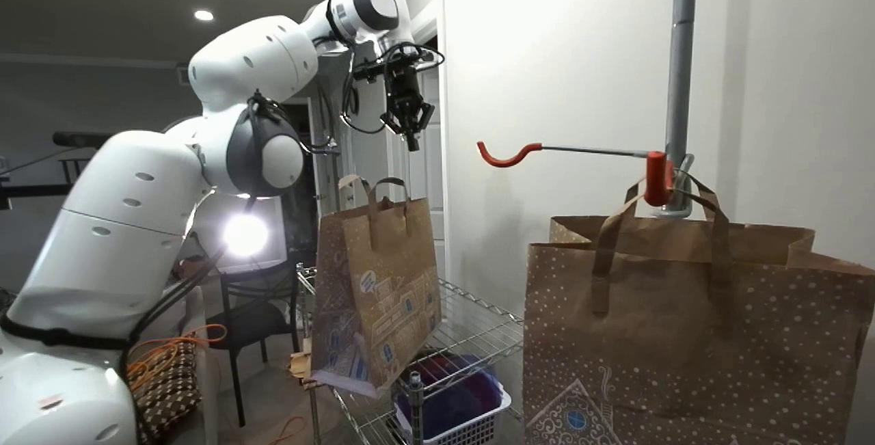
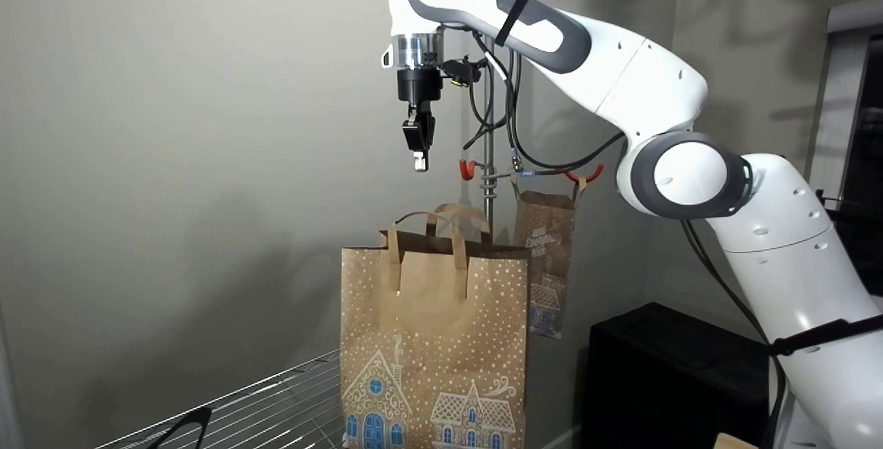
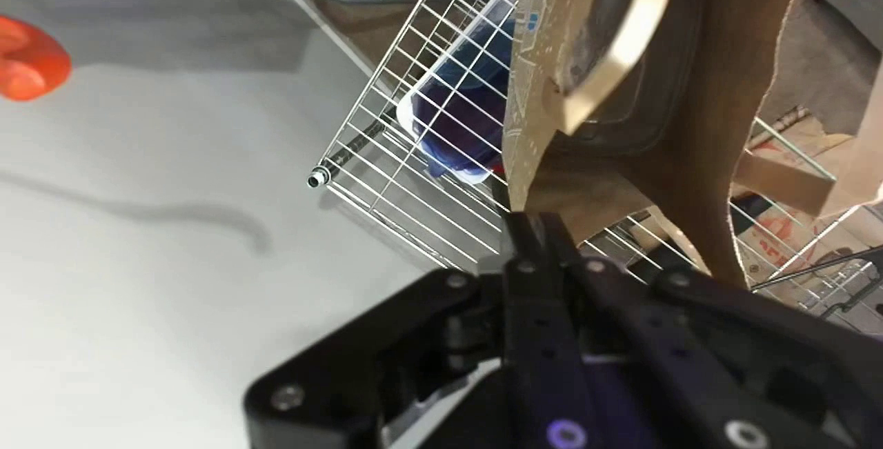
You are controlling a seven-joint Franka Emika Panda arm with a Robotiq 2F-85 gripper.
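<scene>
My black gripper (image 1: 412, 141) hangs pointing down, its fingers together with nothing visible between them. It also shows in an exterior view (image 2: 421, 161) and at the bottom of the wrist view (image 3: 538, 221). Below it, apart from it, a brown paper bag (image 1: 403, 253) with printed houses stands upright on a wire shelf, handles raised. Its open top (image 3: 717, 125) and a looped handle (image 3: 624, 49) lie beyond the fingertips in the wrist view. Another brown bag (image 1: 656, 335) hangs by its handles from a red-tipped hook (image 1: 658, 178); it also shows further back (image 2: 545, 249).
A second red-tipped hook (image 1: 509, 158) sticks out from a grey pole (image 1: 681, 55) by the wall; its red end (image 3: 31, 59) shows in the wrist view. A white basket (image 1: 472, 428) sits under the wire shelf (image 3: 386, 225). A black box (image 2: 662, 366) stands near the arm.
</scene>
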